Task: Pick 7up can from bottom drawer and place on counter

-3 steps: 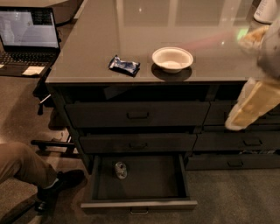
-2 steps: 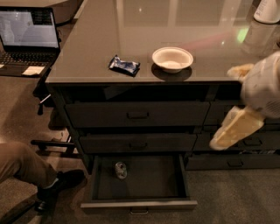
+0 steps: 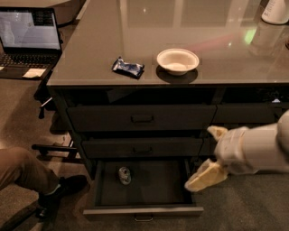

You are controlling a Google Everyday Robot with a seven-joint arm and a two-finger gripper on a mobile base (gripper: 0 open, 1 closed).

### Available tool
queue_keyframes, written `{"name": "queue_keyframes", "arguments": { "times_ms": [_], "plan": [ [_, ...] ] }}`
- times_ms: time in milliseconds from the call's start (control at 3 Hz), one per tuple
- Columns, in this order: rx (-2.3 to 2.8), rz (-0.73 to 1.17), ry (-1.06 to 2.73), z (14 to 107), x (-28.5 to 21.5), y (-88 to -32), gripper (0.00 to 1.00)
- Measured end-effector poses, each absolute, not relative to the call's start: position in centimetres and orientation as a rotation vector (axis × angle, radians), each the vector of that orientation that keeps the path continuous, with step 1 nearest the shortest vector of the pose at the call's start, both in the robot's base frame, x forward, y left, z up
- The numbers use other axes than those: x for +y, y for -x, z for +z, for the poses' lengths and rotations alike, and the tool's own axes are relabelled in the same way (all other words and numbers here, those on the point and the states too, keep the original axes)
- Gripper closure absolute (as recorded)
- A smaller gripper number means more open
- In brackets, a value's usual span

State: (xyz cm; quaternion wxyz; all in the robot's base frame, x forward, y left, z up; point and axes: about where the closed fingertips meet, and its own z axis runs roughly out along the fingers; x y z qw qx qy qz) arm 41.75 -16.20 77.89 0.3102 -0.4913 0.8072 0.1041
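Observation:
The 7up can (image 3: pixel 124 175) lies in the open bottom drawer (image 3: pixel 143 210), left of its middle. The two drawers above it are closed. The glossy grey counter (image 3: pixel 189 31) spans the top of the cabinets. My gripper (image 3: pixel 209 154) is on the end of the white arm coming in from the right. It hangs low by the drawer's right edge, in front of the middle drawer. Its two pale fingers are spread apart and hold nothing. The can is well to the left of the gripper.
A white bowl (image 3: pixel 177 61) and a dark blue snack wrapper (image 3: pixel 128 67) sit on the counter near its front edge. A white container (image 3: pixel 275 11) stands at the far right. A laptop (image 3: pixel 30 37) and a seated person's leg (image 3: pixel 22 170) are at the left.
My arm has come down and to the left, from beside the counter's right end to the right edge of the open bottom drawer. The can, bowl and wrapper have not moved.

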Motion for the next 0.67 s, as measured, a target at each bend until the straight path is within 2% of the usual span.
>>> {"name": "queue_keyframes", "arguments": {
  "times_ms": [333,667],
  "plan": [
    [2.123,0.464,1.160,68.9,-13.9,-39.4,0.00],
    [2.071,0.571,0.947,63.5,-12.0,-38.5,0.00]
  ]
}}
